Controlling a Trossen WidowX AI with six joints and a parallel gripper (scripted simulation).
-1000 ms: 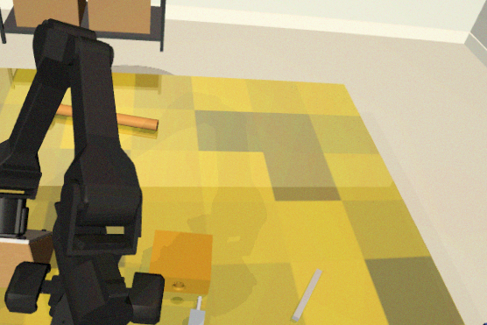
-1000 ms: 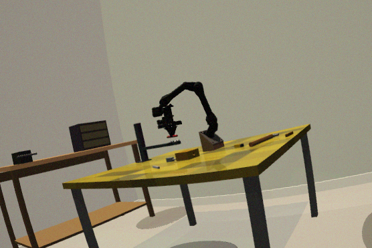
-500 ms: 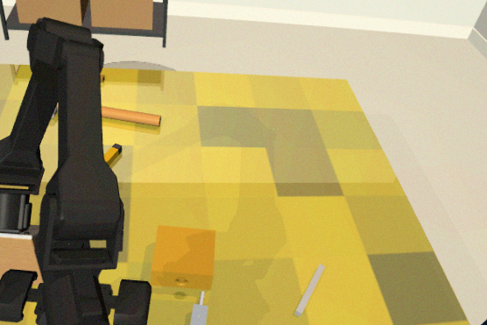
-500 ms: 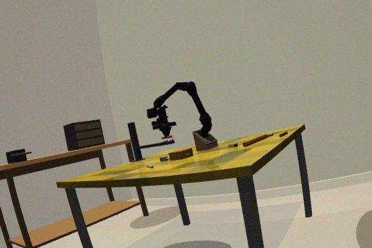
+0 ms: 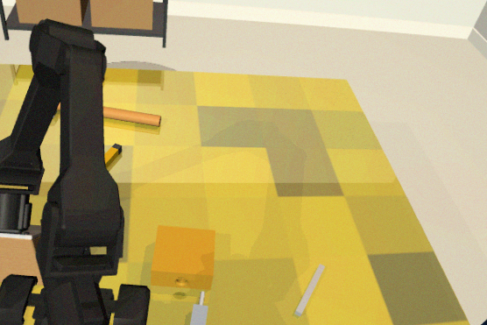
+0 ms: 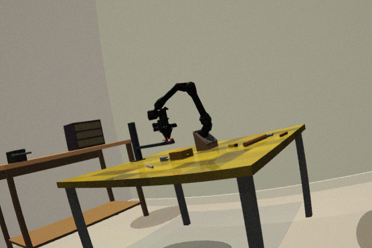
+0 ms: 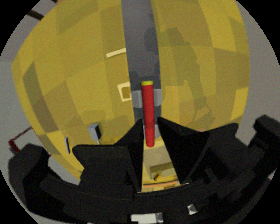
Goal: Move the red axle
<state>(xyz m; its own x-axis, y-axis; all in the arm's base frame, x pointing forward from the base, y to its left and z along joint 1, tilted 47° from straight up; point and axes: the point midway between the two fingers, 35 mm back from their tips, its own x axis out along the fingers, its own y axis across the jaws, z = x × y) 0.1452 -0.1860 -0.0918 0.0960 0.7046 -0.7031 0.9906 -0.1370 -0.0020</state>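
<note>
Yellow patchwork table (image 5: 228,90) (image 6: 214,162) (image 7: 91,40). In exterior view, dark upright bracket (image 6: 134,140) (image 7: 141,35) far left; orange drilled block (image 5: 184,245) (image 6: 180,154) mid-table; slim grey bar (image 5: 309,290) (image 6: 150,166) nearer left; yellow-and-black tool (image 5: 113,156) (image 6: 233,145), brown round handle (image 5: 131,116) (image 6: 255,140) right.

A workshop, with workbench (image 6: 134,182) and tools (image 6: 255,140).
</note>
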